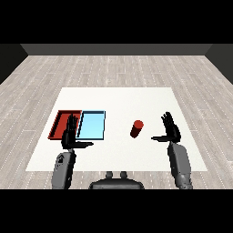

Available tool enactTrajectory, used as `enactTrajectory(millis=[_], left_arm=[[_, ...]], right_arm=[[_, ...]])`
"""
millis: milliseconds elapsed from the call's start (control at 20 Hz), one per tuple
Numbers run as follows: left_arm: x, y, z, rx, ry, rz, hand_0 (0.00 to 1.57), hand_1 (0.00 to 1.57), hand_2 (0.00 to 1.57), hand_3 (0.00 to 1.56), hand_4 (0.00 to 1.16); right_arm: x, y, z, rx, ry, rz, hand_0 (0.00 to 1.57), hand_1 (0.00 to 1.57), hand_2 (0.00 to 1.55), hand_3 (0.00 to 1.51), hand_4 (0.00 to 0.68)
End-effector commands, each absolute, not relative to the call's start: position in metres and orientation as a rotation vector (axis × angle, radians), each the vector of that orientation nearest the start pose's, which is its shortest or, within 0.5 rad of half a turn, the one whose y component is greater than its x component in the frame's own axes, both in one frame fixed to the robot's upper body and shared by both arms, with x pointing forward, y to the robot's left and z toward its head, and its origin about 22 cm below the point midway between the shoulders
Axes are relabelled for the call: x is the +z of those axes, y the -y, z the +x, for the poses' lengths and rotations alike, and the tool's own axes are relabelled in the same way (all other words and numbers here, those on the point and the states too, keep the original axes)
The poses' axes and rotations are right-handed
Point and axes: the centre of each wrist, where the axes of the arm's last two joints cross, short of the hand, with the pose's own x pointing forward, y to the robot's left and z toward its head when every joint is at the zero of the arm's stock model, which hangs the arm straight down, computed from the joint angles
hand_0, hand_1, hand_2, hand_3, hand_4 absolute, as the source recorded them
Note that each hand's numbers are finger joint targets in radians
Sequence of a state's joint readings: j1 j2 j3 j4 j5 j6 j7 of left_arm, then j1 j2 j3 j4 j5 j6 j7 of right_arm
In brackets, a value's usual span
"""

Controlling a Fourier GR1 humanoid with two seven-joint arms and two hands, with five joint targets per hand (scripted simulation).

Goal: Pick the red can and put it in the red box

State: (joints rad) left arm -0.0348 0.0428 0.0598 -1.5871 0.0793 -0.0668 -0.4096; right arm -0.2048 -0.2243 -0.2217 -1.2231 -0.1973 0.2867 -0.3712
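Head view: red can (136, 129) stands upright on the white table (118, 98), untouched, at 9 o'clock of the right hand (169, 130), whose fingers are spread, empty, likely staged for the reach. Left hand (70, 135) is spread too, idle over the red tray's (60, 121) near edge. Light blue tray (91, 125) adjoins at 3 o'clock. Count: one can, two trays.

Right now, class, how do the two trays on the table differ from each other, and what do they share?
The red tray lies at the far left; the light blue tray lies beside it, nearer the red can. The left robot hand overlaps the red tray's near right corner and the blue tray's near left corner. Both are shallow, rectangular and hold nothing.
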Motion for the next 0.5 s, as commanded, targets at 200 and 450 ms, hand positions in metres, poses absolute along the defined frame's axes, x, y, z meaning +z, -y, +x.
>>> enactTrajectory(millis=[200,450], left_arm=[[0.018,-0.246,0.244,0.037,2.048,-0.056,0.0,0.0,0.0,0.0,0.0],[0.02,-0.251,0.247,0.044,2.037,-0.053,0.0,0.0,0.0,0.0,0.0]], right_arm=[[-0.027,0.299,0.291,0.026,1.767,0.157,0.0,0.0,0.0,0.0,0.0],[-0.024,0.286,0.303,0.029,1.754,0.2,0.0,0.0,0.0,0.0,0.0]])
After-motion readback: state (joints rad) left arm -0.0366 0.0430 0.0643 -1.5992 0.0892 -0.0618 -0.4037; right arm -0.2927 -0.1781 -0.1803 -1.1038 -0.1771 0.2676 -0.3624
